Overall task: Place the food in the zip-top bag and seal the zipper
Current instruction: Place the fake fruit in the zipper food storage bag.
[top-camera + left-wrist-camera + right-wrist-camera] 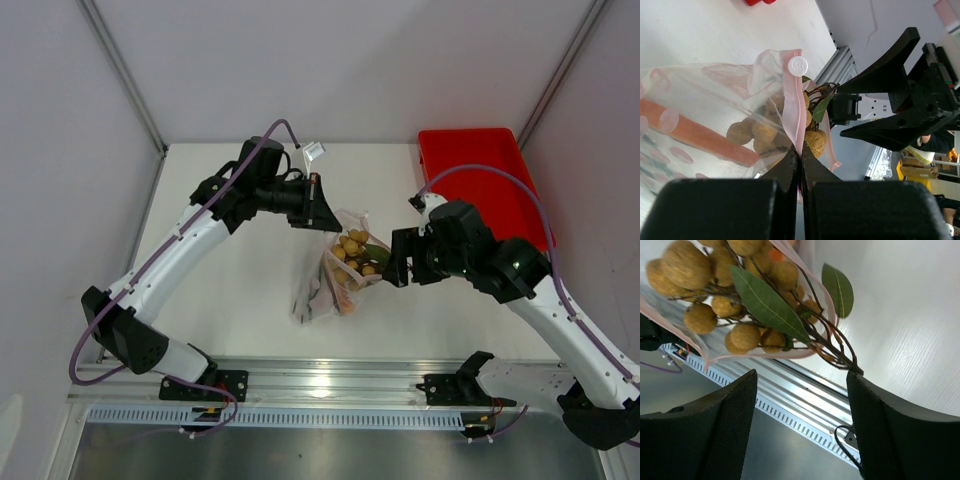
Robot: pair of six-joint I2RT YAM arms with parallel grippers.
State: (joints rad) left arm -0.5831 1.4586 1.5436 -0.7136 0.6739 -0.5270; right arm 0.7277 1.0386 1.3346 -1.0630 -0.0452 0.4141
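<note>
Left pincer (pixel 800 152) is clamped tight on the pink zipper (pixel 796 110), jaws fully together, right at the mouth edge of the bag (pixel 316 292). It's holding that end up, while the other end hangs in the air. There's a white round tab (pixel 798 65) further up the strip.

Right pincer (pixel 801 375) is wide open with nothing clamped in it. It's parked right at the bag's mouth, facing the left one. The end of the stem sits just at one of its fingertips (pixel 856 382), can't tell if it's actually touching.

The bunch (pixel 745 336) of tan fruits is mostly inside the mouth of the bag, but the stems and one leaf (pixel 837 282) poke out past the pink edge toward the right pincer. Zipper isn't pressed closed there; the two sides gape around the fruit.

Deeper in the bag you can see a long orange-red piece (pixel 695 132) through the dotted plastic.

Red tray (pixel 480 180) sits at the far right of the table, well apart from the bag.
</note>
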